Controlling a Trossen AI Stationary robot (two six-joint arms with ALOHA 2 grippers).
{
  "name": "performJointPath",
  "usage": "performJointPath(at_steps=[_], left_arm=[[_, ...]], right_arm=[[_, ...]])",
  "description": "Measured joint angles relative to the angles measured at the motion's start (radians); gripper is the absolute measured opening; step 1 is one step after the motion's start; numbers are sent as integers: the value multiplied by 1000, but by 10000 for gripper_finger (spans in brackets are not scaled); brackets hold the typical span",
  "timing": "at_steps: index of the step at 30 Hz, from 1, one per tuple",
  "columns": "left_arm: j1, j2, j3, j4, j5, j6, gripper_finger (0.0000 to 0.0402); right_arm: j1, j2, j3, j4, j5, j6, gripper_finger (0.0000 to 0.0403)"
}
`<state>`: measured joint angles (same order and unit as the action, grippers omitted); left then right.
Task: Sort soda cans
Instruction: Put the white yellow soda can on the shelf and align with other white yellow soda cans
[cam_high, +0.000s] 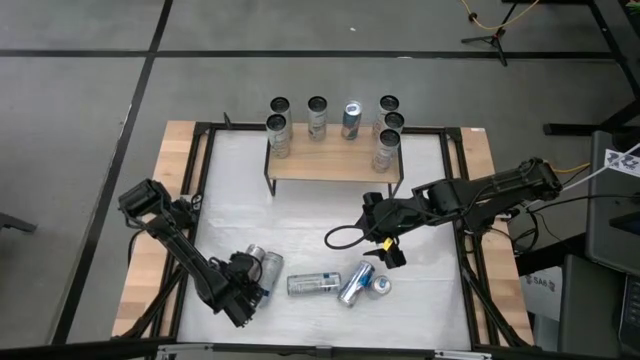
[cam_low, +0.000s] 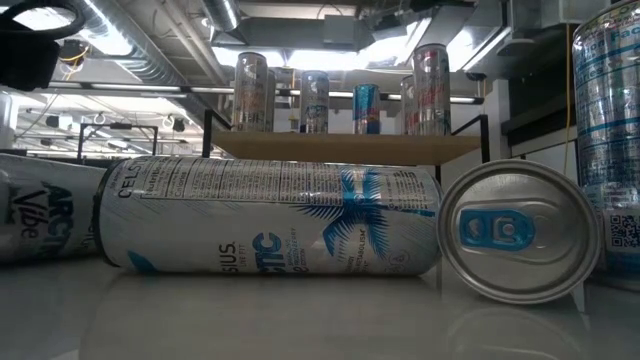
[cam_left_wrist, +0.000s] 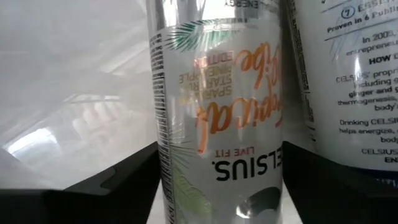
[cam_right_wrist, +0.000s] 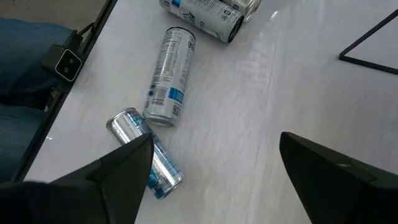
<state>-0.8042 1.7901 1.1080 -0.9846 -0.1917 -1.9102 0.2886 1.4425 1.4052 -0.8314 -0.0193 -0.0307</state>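
Note:
Several soda cans lie on their sides on the white table top near the front edge: two side by side (cam_high: 263, 264), one with a blue palm print (cam_high: 313, 284), and one more (cam_high: 364, 283). My left gripper (cam_high: 250, 282) points down over the left pair, open, with its fingers on either side of the can with orange lettering (cam_left_wrist: 217, 93). The neighbouring can (cam_left_wrist: 348, 74) lies right beside it. My right gripper (cam_high: 388, 250) hangs open above the table, its fingers (cam_right_wrist: 124, 168) empty. More cans (cam_high: 317, 117) stand upright on a wooden shelf (cam_high: 330, 165). My left gripper comes from above with its fingers (cam_left_wrist: 118, 183) lying across the orange-lettered can, one at each long side (cam_left_wrist: 163, 155). I cannot tell whether they touch it. The can lies flat on the table.
The shelf stands on dark legs at the table's far side. A black frame (cam_high: 205, 160) rims the table. A black cable loop (cam_high: 340, 238) lies near the right gripper. Bare white surface (cam_high: 300, 215) stretches between shelf and lying cans. A person's legs (cam_right_wrist: 25, 68) show beyond the near edge.

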Motion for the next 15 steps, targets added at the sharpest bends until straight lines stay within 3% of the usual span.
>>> performJointPath(at_steps=[8,15], left_arm=[[31,-5,2,-1,61,31,239],[55,-60,0,-4,90,62,236]], right_arm=[[0,0,0,0,0,0,344],[-1,0,0,0,0,0,344]])
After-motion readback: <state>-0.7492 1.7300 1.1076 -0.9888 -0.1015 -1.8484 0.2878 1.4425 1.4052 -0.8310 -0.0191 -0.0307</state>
